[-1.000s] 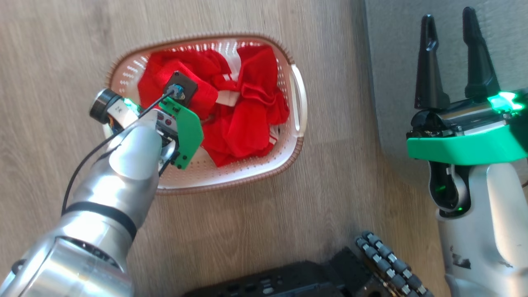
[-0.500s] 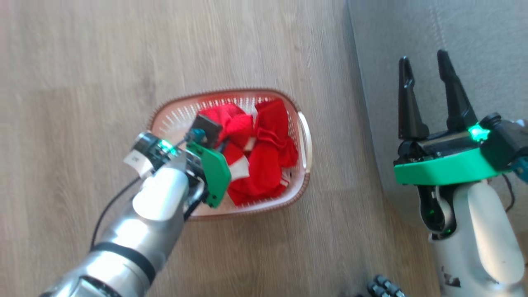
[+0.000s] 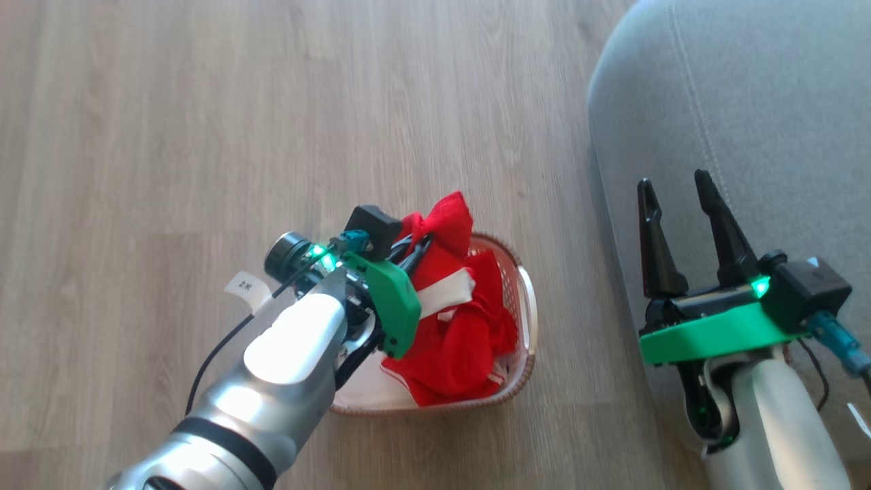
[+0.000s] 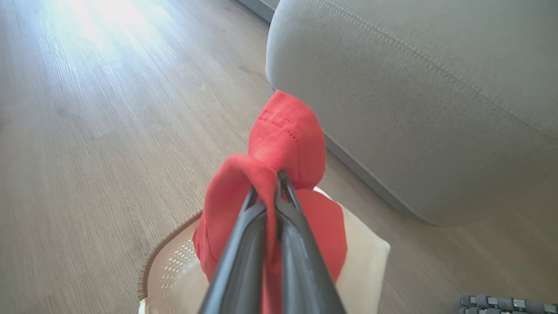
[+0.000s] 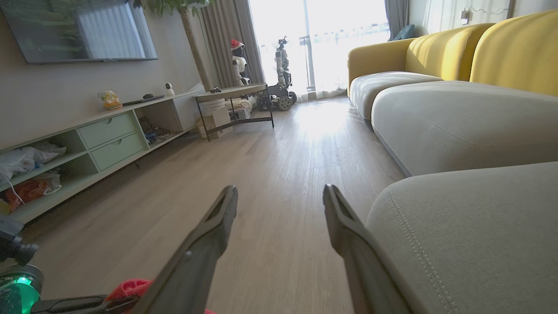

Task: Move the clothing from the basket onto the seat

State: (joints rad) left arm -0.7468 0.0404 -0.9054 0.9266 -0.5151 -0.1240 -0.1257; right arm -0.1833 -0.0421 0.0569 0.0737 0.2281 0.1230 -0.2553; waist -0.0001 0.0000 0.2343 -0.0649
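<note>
My left gripper [image 3: 414, 249] is shut on a fold of the bright red clothing [image 3: 454, 219] and holds it up above the basket [image 3: 525, 320]. The rest of the red fabric, with a white trim band [image 3: 446, 294], hangs down into the basket. In the left wrist view the fingers [image 4: 270, 187] pinch the clothing [image 4: 285, 131], which bunches over their tips, with the basket's brown rim [image 4: 150, 266] below. My right gripper [image 3: 672, 180] stands open with nothing in it, over the edge of the grey seat [image 3: 762, 109]. Its fingers [image 5: 279, 189] spread beside the seat [image 5: 479, 226].
The basket stands on a wood floor [image 3: 204, 136], just left of the seat's rounded front. Further sofa cushions with yellow backs [image 5: 436, 52] run on beyond. A low TV cabinet [image 5: 109, 135] and a side table [image 5: 235, 93] line the far side of the room.
The head camera has shifted, so the basket now sits lower in view. My left gripper has lifted a fold of the clothing up out of the pile. The right gripper stays open.
</note>
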